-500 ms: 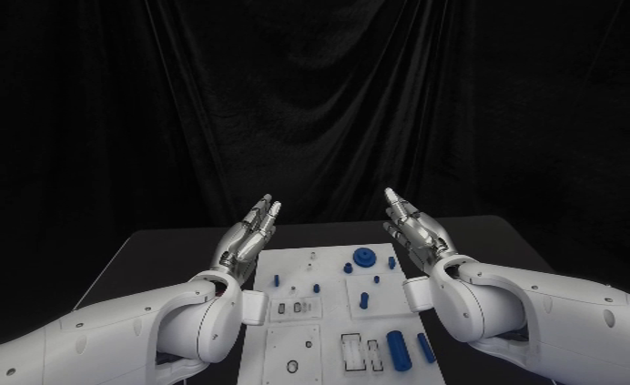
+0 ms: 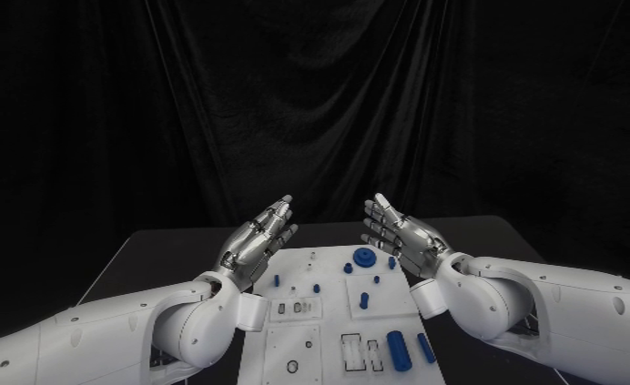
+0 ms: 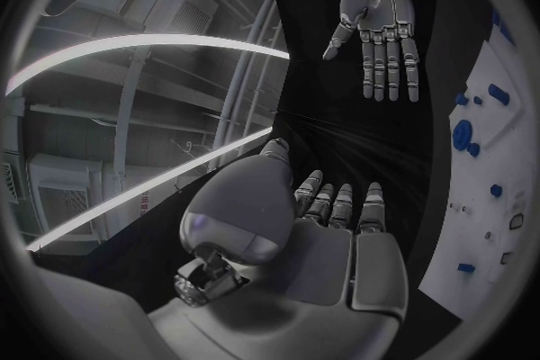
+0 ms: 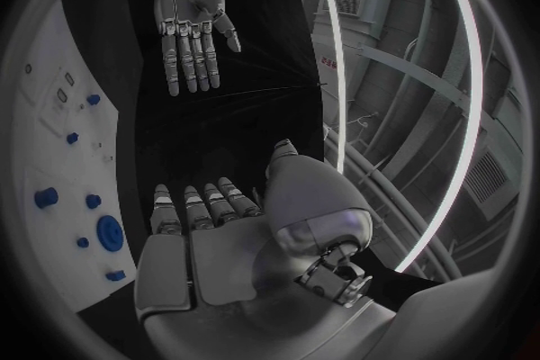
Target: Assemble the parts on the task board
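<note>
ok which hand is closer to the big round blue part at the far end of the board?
Right. The right hand hovers open just beside the big round blue part, toward the board's right edge. The left hand is raised over the task board's opposite, left edge, farther off.

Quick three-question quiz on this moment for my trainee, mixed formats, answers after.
1. True or false: the left hand holds a blue part.
2. Multiple choice: the large round blue part lies on the task board at (A) its far end, nearer the right hand; (B) its near edge; (C) off the board, on the black table.
3. Fill in: both hands are raised above the board with fingers ____.

Key: 1 false, both hands hold nothing. 2 A. 3 apart (open).
</note>
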`<state>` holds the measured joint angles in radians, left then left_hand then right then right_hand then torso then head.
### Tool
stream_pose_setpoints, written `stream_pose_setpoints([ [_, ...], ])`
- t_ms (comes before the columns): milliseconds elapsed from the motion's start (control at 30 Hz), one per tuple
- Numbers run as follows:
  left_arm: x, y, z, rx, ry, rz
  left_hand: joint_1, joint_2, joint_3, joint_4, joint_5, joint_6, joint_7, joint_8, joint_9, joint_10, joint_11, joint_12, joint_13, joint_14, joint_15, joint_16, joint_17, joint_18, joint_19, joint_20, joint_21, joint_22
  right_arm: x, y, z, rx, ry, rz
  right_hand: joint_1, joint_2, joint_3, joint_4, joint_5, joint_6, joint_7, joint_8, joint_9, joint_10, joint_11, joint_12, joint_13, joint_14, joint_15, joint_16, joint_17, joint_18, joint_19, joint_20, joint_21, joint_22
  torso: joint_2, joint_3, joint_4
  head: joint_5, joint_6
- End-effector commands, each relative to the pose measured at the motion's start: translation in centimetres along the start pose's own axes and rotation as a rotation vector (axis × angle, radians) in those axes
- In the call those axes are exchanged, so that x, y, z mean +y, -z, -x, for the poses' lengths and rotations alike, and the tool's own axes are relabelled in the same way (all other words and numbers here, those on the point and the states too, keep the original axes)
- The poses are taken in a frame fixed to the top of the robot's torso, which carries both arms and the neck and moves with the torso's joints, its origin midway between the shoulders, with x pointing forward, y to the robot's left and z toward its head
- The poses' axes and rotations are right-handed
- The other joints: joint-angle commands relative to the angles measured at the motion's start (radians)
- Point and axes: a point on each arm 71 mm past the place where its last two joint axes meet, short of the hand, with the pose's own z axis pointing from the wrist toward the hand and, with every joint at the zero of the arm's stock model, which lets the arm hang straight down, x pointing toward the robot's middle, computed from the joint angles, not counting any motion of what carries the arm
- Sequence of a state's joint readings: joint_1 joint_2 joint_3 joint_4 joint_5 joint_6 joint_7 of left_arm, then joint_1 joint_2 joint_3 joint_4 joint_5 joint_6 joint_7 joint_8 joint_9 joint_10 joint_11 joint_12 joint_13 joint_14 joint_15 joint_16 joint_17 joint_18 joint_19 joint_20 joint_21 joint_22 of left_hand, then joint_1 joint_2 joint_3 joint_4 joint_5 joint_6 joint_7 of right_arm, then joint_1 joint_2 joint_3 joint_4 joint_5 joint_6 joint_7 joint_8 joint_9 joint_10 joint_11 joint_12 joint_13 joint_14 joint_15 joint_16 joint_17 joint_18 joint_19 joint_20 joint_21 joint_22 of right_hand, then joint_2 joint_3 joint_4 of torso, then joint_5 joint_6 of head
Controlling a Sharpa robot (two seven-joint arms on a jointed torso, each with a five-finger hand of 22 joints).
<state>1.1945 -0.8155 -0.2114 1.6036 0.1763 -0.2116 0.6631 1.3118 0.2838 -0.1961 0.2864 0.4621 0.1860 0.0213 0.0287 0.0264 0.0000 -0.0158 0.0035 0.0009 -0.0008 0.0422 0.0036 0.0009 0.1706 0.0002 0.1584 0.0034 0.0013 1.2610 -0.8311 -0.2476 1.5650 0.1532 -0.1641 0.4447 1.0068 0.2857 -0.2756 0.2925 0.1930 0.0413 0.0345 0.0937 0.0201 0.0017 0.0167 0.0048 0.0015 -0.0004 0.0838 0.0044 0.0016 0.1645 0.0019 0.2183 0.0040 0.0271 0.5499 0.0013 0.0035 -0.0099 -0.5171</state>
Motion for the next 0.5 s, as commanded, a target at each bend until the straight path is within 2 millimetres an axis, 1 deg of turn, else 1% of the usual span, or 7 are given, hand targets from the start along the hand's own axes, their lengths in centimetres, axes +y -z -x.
stream_pose_setpoints([
  [33,-1.2,0.0,1.2,0.081,0.060,-0.110,0.051,-0.006,0.013,-0.013,0.063,0.019,0.004,0.010,0.004,0.002,0.011,-0.003,0.000,0.001,0.016,-0.004,-0.001,0.008,0.001,0.011,-0.002,0.000,0.6,0.6,1.4,0.117,-0.097,0.018,0.013,0.000,-0.008,-0.001,0.008,0.004,0.007,0.012,0.002,-0.002,0.012,-0.005,-0.001,0.000,0.016,-0.004,-0.002,0.016,-0.002,0.012,-0.004,-0.027,0.006,-0.0014,0.0040,0.002,-0.078],
  [100,-1.2,-0.1,1.3,0.093,0.050,-0.111,0.097,-0.009,0.029,-0.043,0.124,0.070,0.022,0.028,0.011,0.026,0.027,0.006,0.009,0.003,0.043,-0.001,0.001,0.007,0.019,0.033,0.016,0.014,0.7,0.8,1.7,0.116,-0.098,0.021,0.019,-0.001,-0.009,-0.001,0.013,0.007,0.009,0.018,0.003,-0.002,0.014,-0.005,-0.001,0.000,0.021,-0.004,-0.002,0.017,0.000,0.014,-0.002,-0.025,0.010,0.0003,0.0027,0.006,-0.079],
  [200,-1.3,0.0,1.4,0.103,0.035,-0.117,0.133,-0.015,0.055,-0.082,0.171,0.113,0.044,0.046,0.017,0.071,0.055,0.025,0.022,0.015,0.046,0.011,0.009,0.008,0.025,0.041,0.020,0.017,0.9,1.0,2.0,0.115,-0.100,0.023,0.032,-0.001,-0.010,-0.001,0.022,0.015,0.009,0.035,0.006,-0.001,0.024,-0.002,0.000,0.000,0.036,-0.004,-0.002,0.017,0.007,0.022,0.004,-0.021,0.014,0.0003,0.0018,0.018,-0.087],
  [300,-1.4,0.1,1.7,0.104,0.026,-0.125,0.143,-0.023,0.077,-0.090,0.187,0.127,0.054,0.055,0.019,0.096,0.075,0.054,0.030,0.022,0.042,0.017,0.012,0.011,0.042,0.045,0.032,0.025,1.0,1.0,2.3,0.123,-0.103,0.022,0.052,-0.002,-0.012,-0.001,0.034,0.029,0.013,0.057,0.009,0.001,0.042,0.011,0.004,0.001,0.065,-0.004,-0.001,0.016,0.022,0.039,0.014,-0.014,0.020,-0.0011,0.0066,0.019,-0.090],
  [400,-1.7,0.5,2.2,0.097,0.017,-0.130,0.144,-0.026,0.082,-0.091,0.190,0.130,0.055,0.057,0.019,0.096,0.076,0.059,0.030,0.023,0.042,0.018,0.012,0.011,0.048,0.047,0.035,0.027,1.2,0.9,2.5,0.133,-0.099,0.024,0.095,-0.004,-0.007,-0.003,0.068,0.035,0.005,0.067,0.009,0.012,0.083,0.050,0.014,0.012,0.076,0.009,0.006,0.016,0.040,0.053,0.025,-0.008,0.030,0.0009,0.0153,0.011,-0.091],
  [433,-1.7,0.6,2.3,0.093,0.014,-0.133,0.145,-0.028,0.084,-0.092,0.193,0.132,0.055,0.058,0.019,0.096,0.076,0.060,0.030,0.023,0.043,0.018,0.012,0.011,0.049,0.048,0.036,0.027,1.3,1.0,2.5,0.136,-0.095,0.024,0.095,-0.004,-0.007,-0.003,0.068,0.035,0.005,0.067,0.009,0.012,0.083,0.050,0.014,0.012,0.076,0.009,0.006,0.016,0.040,0.053,0.025,-0.008,0.032,0.0011,0.0160,0.010,-0.092],
  [500,-1.9,0.9,2.6,0.086,0.009,-0.136,0.147,-0.030,0.094,-0.095,0.201,0.138,0.056,0.062,0.020,0.098,0.078,0.070,0.031,0.027,0.047,0.021,0.014,0.011,0.056,0.054,0.040,0.030,1.4,1.1,2.6,0.145,-0.083,0.025,0.110,-0.005,-0.008,-0.003,0.077,0.033,-0.007,0.068,0.009,0.018,0.105,0.073,0.018,0.022,0.085,0.017,0.010,0.017,0.050,0.066,0.030,-0.006,0.038,0.0014,0.0185,0.009,-0.093],
])
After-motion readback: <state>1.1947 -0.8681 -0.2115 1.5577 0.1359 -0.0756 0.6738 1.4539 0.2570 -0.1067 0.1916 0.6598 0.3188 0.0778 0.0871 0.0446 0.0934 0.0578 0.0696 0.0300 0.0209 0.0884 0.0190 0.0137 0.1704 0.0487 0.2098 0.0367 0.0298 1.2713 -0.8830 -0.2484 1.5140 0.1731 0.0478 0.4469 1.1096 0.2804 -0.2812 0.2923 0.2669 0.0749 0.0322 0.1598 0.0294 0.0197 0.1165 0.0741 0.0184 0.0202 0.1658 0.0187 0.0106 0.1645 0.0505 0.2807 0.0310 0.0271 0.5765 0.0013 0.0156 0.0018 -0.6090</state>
